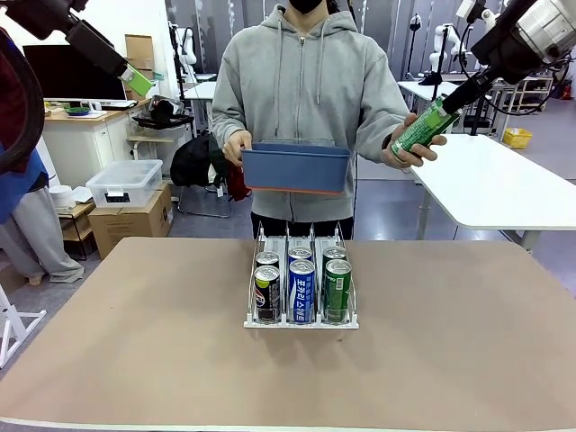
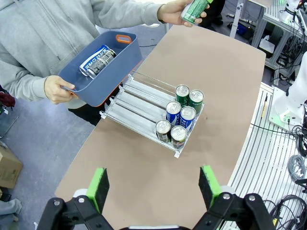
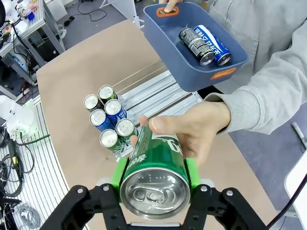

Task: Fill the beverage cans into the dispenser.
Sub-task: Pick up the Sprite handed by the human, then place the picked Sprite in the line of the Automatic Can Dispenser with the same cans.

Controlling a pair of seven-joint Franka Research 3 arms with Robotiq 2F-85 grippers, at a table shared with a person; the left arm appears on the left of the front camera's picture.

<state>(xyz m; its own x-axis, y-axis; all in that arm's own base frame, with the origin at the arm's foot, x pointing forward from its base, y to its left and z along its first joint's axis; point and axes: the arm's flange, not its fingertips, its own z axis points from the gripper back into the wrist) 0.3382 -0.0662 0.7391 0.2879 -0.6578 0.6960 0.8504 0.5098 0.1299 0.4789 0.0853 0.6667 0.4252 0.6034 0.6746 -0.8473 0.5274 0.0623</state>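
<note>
Green-padded right claw (image 3: 154,173) clamps a glossy green cylindrical can (image 3: 163,146), left claw (image 2: 153,187) gapes wide above matte tabletop (image 2: 216,86).

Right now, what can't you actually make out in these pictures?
- Front view: the wall of the blue bin hides whatever lies inside it.
- Front view: the front row in the dispenser hides labels on the rear cans.
- Left wrist view: the top edge cuts off the green can.
- Right wrist view: the end-on angle hides most of that can's print.

Green can (image 1: 423,129), blue bin (image 1: 296,169), grey hoodie (image 1: 306,81), tan table (image 1: 135,342).
</note>
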